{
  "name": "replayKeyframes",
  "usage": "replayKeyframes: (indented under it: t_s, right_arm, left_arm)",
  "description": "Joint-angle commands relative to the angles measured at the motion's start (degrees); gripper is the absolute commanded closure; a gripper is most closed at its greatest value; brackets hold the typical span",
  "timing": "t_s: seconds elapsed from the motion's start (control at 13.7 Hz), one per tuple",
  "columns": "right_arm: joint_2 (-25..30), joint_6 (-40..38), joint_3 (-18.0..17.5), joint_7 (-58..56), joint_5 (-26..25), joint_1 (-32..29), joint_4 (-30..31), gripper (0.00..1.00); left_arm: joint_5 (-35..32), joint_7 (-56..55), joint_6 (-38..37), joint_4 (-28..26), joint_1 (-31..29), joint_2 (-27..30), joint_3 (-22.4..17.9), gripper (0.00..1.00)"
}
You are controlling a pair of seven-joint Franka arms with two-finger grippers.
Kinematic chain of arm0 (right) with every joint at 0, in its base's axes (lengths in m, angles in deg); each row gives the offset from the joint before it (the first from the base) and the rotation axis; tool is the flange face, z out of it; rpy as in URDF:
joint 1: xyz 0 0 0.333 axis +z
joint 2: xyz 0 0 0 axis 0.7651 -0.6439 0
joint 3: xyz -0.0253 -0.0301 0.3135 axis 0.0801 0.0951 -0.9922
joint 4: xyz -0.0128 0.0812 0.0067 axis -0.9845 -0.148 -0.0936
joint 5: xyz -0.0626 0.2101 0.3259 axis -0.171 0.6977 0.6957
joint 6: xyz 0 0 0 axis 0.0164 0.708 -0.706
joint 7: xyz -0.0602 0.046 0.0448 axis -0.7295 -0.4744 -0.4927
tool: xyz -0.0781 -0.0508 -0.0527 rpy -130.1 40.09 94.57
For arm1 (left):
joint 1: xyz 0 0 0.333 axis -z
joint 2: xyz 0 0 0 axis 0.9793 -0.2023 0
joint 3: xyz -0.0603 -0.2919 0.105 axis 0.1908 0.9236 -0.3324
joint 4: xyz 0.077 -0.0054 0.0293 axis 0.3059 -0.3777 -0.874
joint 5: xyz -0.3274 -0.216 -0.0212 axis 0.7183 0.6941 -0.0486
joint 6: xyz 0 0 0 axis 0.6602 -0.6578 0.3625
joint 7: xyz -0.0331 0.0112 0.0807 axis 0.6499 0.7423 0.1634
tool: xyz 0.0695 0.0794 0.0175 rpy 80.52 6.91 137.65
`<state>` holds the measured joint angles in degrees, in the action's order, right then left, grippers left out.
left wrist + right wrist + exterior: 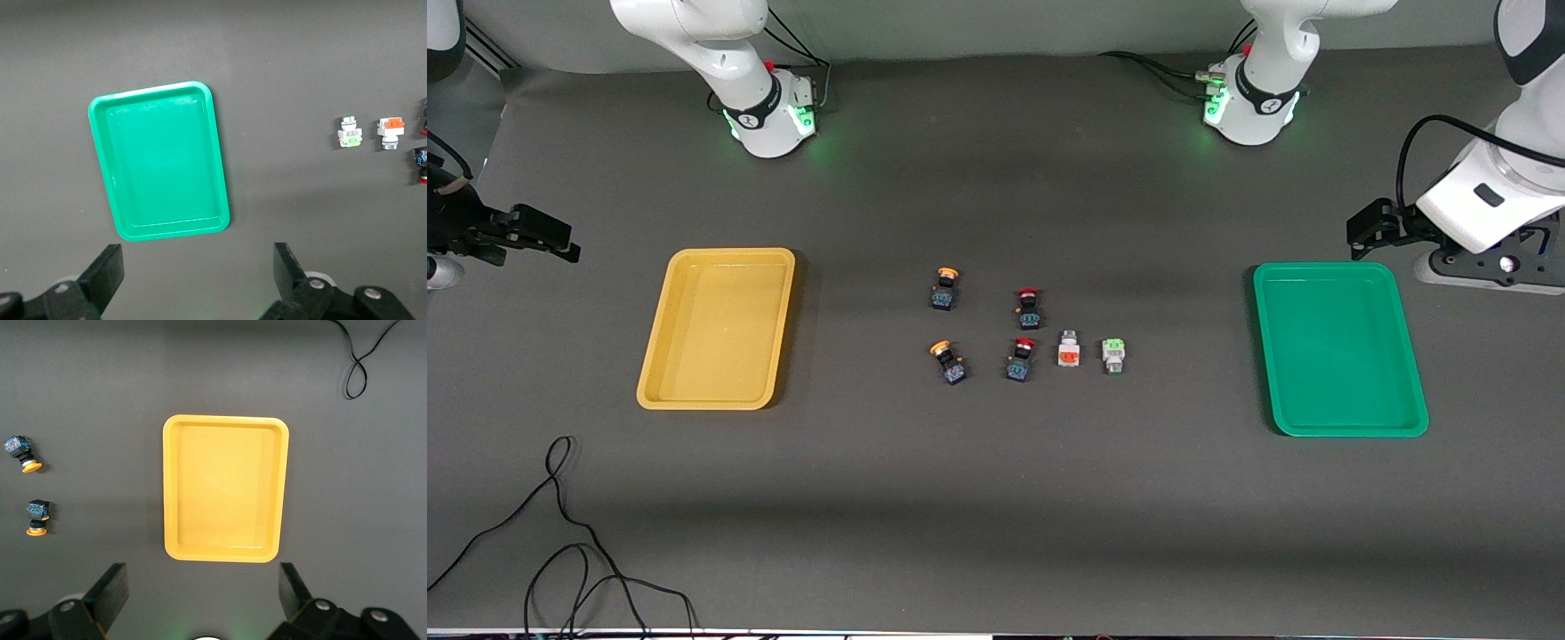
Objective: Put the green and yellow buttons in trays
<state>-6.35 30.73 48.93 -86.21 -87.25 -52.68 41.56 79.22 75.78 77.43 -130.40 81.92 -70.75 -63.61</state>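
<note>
Front view: empty green tray (1339, 427)

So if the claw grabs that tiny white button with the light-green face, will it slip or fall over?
The small white plastic pushbutton with the light-green square face lies on its side, so it probably won't tip. Its blocky body probably won't roll and should grip well. Being tiny, it likely weighs little and might skid if nudged.

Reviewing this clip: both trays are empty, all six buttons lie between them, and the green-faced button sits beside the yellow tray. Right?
Not quite. The green-faced button lies at the end of the cluster toward the green tray, well apart from the yellow tray, as the front view shows. Both trays are empty, and all six buttons lie between them.
</note>
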Motion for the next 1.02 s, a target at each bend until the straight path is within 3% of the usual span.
replayKeyframes:
  t_s: [0.0, 0.95]
  right_arm:
    - [-0.1, -1.1, -0.3, 1.1, -0.6, 0.0, -1.0, 0.00]
    - [0.8, -2.4, -0.6, 1.2, 0.1, 0.9, 1.9, 0.00]
  left_arm:
    - [0.4, -0.5, -1.7, 1.2, -0.2, -0.3, 0.0, 0.00]
    - [0.5, -0.5, -5.7, 0.8, -0.2, -1.2, 0.0, 0.00]
